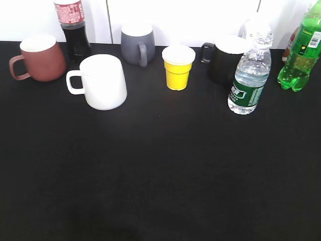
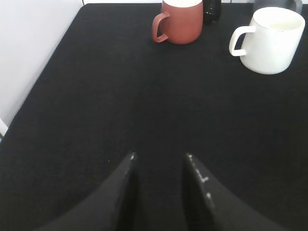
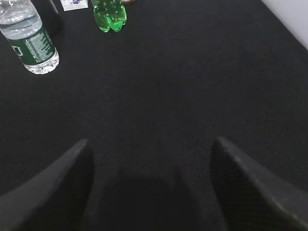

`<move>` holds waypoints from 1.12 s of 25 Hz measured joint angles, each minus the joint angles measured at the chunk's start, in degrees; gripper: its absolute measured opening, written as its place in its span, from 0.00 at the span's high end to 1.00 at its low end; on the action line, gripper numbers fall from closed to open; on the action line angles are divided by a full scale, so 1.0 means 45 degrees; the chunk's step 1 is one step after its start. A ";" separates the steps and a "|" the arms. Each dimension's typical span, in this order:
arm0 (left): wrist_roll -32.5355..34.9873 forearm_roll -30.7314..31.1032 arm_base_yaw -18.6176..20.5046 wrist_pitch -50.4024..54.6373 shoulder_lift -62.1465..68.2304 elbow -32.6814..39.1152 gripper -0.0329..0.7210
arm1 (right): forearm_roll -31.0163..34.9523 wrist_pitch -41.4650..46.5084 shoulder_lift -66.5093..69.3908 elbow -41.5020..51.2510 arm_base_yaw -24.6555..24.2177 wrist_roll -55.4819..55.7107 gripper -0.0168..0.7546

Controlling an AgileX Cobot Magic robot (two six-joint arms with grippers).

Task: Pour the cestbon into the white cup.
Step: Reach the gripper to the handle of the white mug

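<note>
The cestbon (image 1: 250,75) stands upright right of centre, beside the black mug (image 1: 223,59); the white cup (image 1: 102,82) waits left of centre. The right gripper (image 3: 151,149) hangs wide open and empty, the left gripper (image 2: 160,156) parted narrowly, also empty. Nearly full, the thin-walled bottle likely dents easily; its labelled waist looks the surest hold.
</note>
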 joint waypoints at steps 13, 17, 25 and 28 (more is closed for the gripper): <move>0.0137 -0.0528 0.0000 -0.0408 0.1824 -0.1179 0.64 | 0.0000 0.0000 0.0000 0.0000 0.0000 0.0000 0.24; 0.1850 -0.1228 -0.0078 -0.3373 0.5502 -0.3605 0.38 | 0.0000 0.0000 0.0000 0.0000 0.0000 0.0000 0.24; 0.1874 -0.2873 -0.2948 -1.3021 1.1638 -0.1457 0.30 | 0.0000 0.0000 0.0000 0.0000 0.0000 0.0000 0.24; 0.1888 -0.3357 -0.4424 -1.5995 1.3400 0.0271 0.30 | 0.0000 0.0000 0.0000 0.0000 0.0000 0.0000 0.24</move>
